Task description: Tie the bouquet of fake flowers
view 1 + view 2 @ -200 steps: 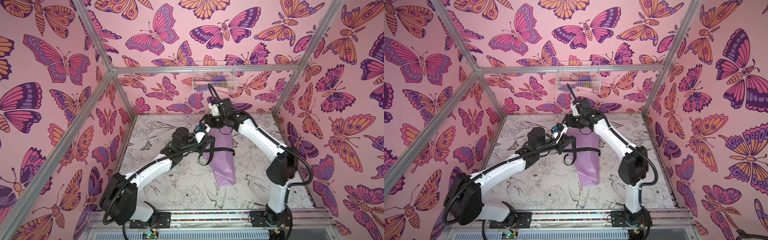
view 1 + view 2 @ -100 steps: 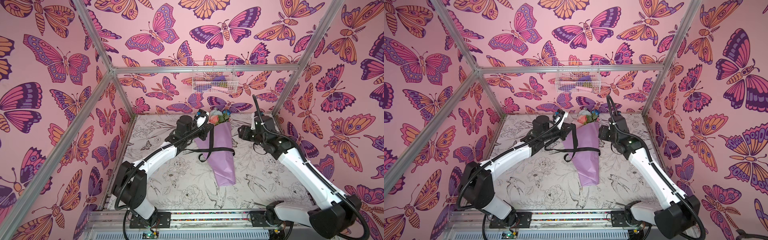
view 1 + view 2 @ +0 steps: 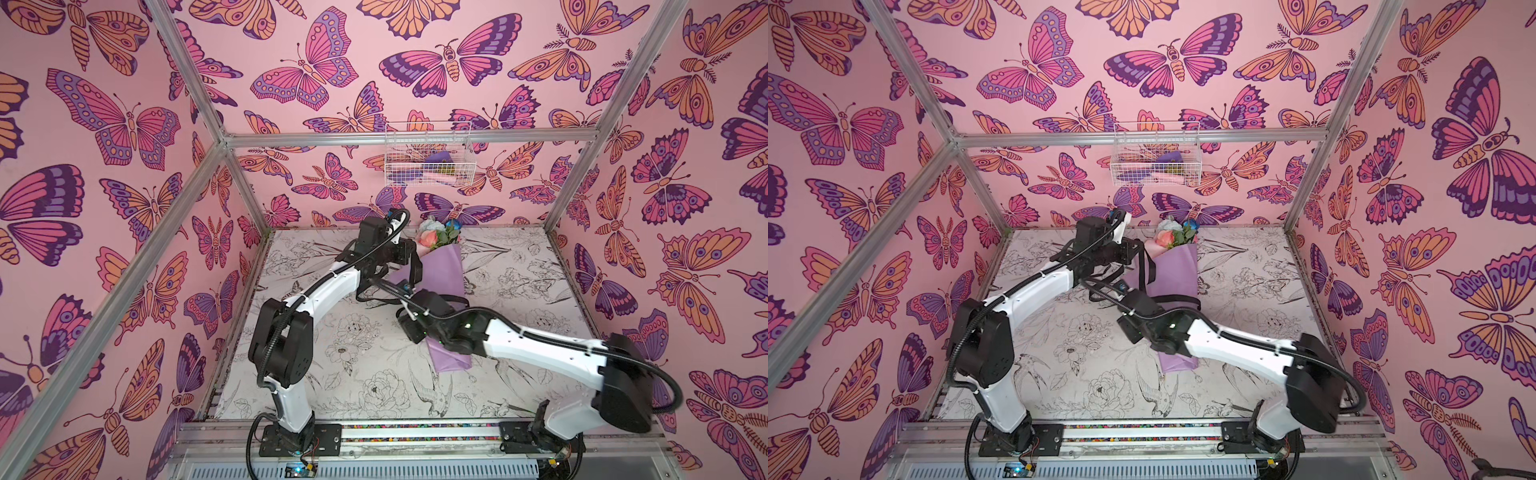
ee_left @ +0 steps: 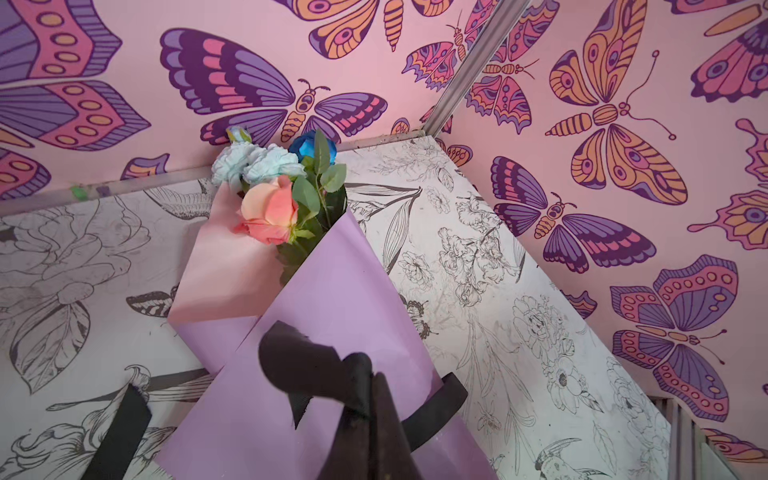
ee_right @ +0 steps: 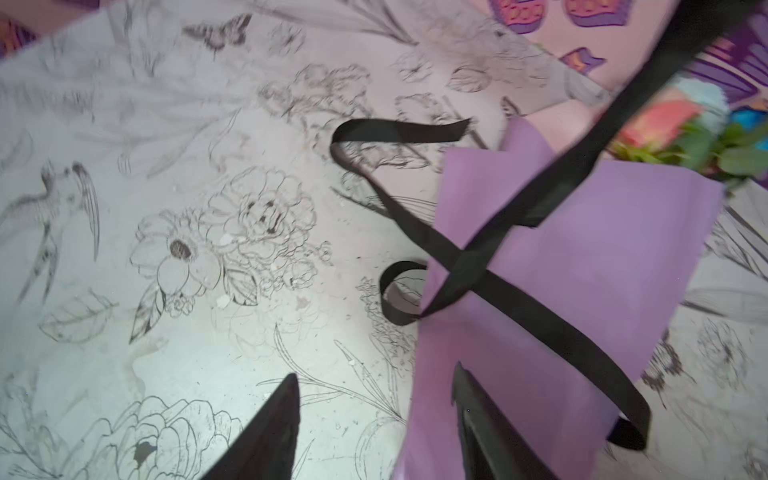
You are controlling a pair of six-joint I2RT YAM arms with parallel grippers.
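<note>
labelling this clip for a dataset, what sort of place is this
Most likely a purpose-built robot test cell, not a home or shop. An aluminium frame carries butterfly-print walls around a small tabletop, and the left arm and right arm are mounted on a rail at its front.

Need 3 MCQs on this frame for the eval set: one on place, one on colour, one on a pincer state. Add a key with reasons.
1. The bouquet lies with its blooms toward:
A) the back wall
B) the arm bases
C) the right wall

2. The ribbon across the wrap is:
A) white
B) black
C) red

3. The right pincer is:
A) open, holding nothing
B) shut on the ribbon
C) shut on a stem

Key:
1 A: in both top views the blooms lie nearest that wall.
2 B: black strands cross over the lilac paper.
3 A: its wrist view shows the jaws apart with nothing between them.
</note>
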